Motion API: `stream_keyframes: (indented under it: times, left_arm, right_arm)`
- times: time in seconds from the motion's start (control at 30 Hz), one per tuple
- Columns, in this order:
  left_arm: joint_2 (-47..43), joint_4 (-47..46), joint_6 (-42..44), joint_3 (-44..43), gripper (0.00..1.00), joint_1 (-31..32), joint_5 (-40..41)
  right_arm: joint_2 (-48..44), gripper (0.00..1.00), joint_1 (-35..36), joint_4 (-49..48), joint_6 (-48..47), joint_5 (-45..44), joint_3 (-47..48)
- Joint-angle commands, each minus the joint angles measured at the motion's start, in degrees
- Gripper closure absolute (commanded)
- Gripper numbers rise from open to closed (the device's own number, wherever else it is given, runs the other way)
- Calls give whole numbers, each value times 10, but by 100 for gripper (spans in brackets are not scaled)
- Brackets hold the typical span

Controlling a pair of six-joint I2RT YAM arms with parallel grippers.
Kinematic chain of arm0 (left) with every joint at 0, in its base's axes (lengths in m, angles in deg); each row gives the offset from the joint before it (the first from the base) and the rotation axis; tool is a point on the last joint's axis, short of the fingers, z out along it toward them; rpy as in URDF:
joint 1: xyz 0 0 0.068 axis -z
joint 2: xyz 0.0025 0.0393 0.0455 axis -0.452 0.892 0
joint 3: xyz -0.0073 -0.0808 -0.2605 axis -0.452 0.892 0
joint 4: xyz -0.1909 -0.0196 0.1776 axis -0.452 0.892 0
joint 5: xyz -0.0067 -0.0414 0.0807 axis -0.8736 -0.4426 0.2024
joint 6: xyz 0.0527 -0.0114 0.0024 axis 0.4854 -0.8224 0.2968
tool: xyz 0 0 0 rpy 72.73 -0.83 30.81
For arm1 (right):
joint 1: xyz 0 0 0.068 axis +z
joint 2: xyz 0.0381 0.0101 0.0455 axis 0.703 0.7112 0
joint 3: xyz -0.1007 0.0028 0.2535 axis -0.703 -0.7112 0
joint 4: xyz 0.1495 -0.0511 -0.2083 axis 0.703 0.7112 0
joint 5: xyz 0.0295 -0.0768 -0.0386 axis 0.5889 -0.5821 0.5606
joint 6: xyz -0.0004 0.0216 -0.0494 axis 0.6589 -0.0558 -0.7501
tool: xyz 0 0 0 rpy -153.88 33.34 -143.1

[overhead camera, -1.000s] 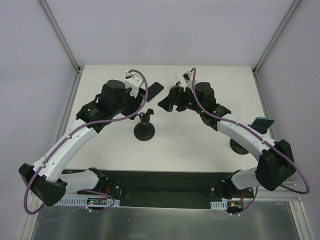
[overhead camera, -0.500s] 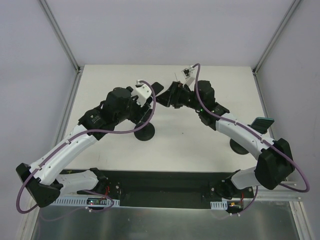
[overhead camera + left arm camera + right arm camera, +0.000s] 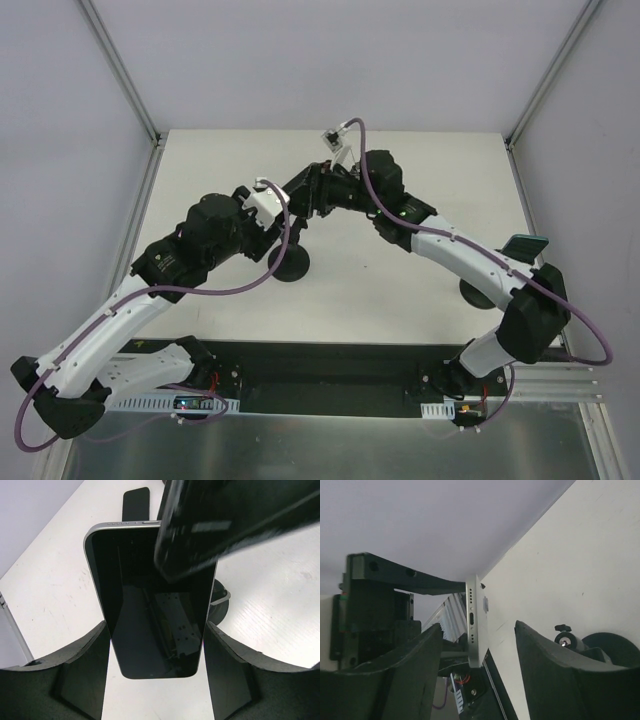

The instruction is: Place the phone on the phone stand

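Left arm [image 3: 130, 300] stretched forward and inward from base, elbow bent, wrist raised. Left gripper [image 3: 156, 630] clamped on phone [image 3: 145, 595], fingers [image 3: 85, 655] pressed against both long edges. Right arm [image 3: 470, 260] angled across toward left, wrists brought close together. Right gripper [image 3: 479, 630] held parted, fingers [image 3: 545, 670] set either side of phone's thin end, gap seen at each side.

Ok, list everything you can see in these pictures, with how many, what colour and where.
phone: one, black screen with silver edge, held above the table
flat slab: one, black, lying on the table beyond the phone
phone stand: one, black, round base, mid-table below the grippers
second stand: one, black base with teal top, right side of the table
table: one, white
left gripper: one, black, shut on the phone
right gripper: one, black, jaws open either side of the phone's edge
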Motion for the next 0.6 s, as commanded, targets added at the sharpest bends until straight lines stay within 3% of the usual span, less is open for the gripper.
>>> stream_keyframes:
  times: [0.0,0.17,0.27,0.3,0.33,0.37,0.4,0.47,0.5,0.57]
  left_arm:
    - [-19,-14,24,7,100,2,-10]
    - [-10,-9,33,-5,100,2,-17]
    - [3,-7,24,-16,100,2,-22]
    - [9,-5,17,-19,100,2,-24]
    - [12,-4,10,-23,95,3,-25]
    - [12,-5,-13,-31,86,2,-24]
    - [12,-6,-26,-34,61,2,-22]
    - [6,-22,-92,-41,43,2,1]
    - [1,-29,-120,-41,19,1,6]
    - [-20,-57,-214,-32,6,1,5]
  right_arm:
    - [41,41,16,-9,-11,59,30]
    - [70,61,19,-51,21,79,29]
    - [66,93,19,-110,38,94,6]
    - [61,99,20,-122,39,81,-7]
    - [43,99,20,-134,34,72,-19]
    - [32,99,20,-160,32,51,-50]
    - [20,99,20,-173,27,38,-66]
    - [-23,99,19,-226,13,-13,-126]
    - [-54,99,20,-249,11,-33,-151]
    - [-85,99,19,-306,6,-84,-189]
